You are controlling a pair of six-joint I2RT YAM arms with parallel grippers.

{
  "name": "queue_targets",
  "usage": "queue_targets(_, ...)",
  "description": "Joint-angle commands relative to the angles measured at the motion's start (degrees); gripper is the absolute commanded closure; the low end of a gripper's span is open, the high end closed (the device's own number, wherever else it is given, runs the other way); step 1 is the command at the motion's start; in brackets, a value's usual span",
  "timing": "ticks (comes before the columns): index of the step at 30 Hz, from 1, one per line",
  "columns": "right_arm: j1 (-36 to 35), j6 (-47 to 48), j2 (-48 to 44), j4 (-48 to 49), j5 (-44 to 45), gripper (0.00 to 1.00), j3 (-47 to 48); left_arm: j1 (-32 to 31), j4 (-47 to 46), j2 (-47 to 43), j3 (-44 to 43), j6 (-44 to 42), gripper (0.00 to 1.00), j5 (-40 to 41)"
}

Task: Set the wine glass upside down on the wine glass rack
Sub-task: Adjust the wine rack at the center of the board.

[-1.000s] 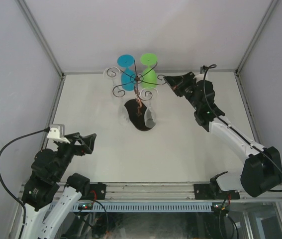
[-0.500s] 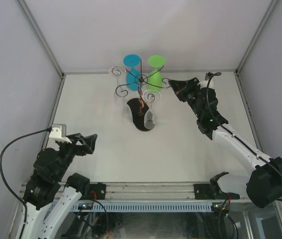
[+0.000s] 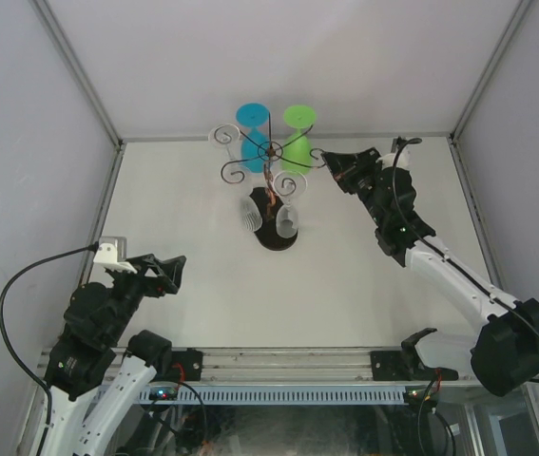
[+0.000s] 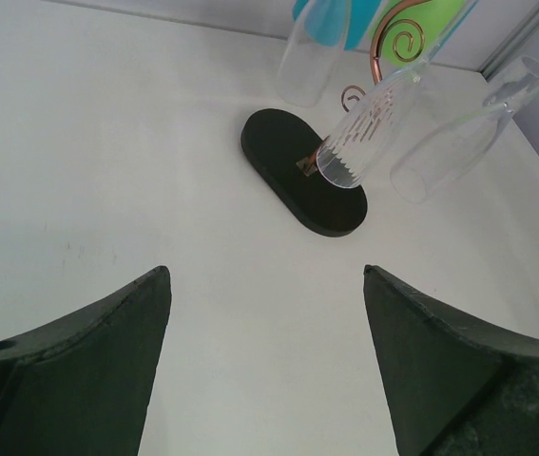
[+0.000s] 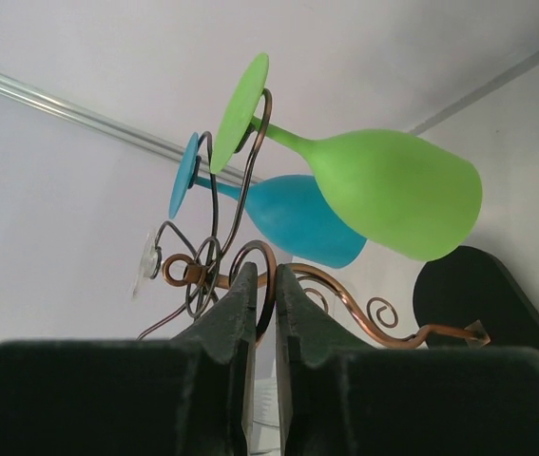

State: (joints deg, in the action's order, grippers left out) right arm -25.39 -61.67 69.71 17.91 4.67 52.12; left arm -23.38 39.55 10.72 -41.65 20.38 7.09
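Observation:
The wine glass rack [image 3: 267, 152], a dark wire stand on a black oval base [image 3: 277, 237], stands at the table's far middle. A green glass [image 3: 296, 147] and a blue glass [image 3: 252, 142] hang upside down on its far side. Clear glasses [image 3: 249, 211] hang bowl-down on the near side. My right gripper [image 3: 324, 157] is shut on one curled scroll arm [image 5: 293, 204] at the rack's right. The right wrist view shows the green glass [image 5: 393, 190] and the blue glass [image 5: 298, 218] just beyond the fingertips [image 5: 250, 285]. My left gripper [image 3: 176, 271] is open and empty, far to the near left.
In the left wrist view the black base [image 4: 288, 171] lies ahead with tilted clear glasses [image 4: 364, 133] above it. Grey walls close the table at the back and both sides. The metal rail [image 3: 288, 361] runs along the near edge.
My right gripper moved slightly right, and the rack shifted right with it. The hanging clear glasses have swung. The left arm has barely moved.

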Motion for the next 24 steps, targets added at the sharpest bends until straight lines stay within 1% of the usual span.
queue_targets(1, 0.4, 2.8, -0.1, 7.9, 0.7, 0.93, 2.2, 0.3, -2.2, 0.2, 0.5, 0.1, 0.14, -0.4)
queue_targets(16, 0.4, 4.7, 4.9, 6.5, -5.3, 0.86, 8.2, 0.4, -2.3, 0.0, 0.5, 0.1, 0.14, -0.2)
queue_targets(24, 2.0, 7.7, 2.8, 5.2, -5.8, 0.60, 8.4, 0.4, -2.2, -0.2, 0.4, 0.0, 0.14, -0.1)
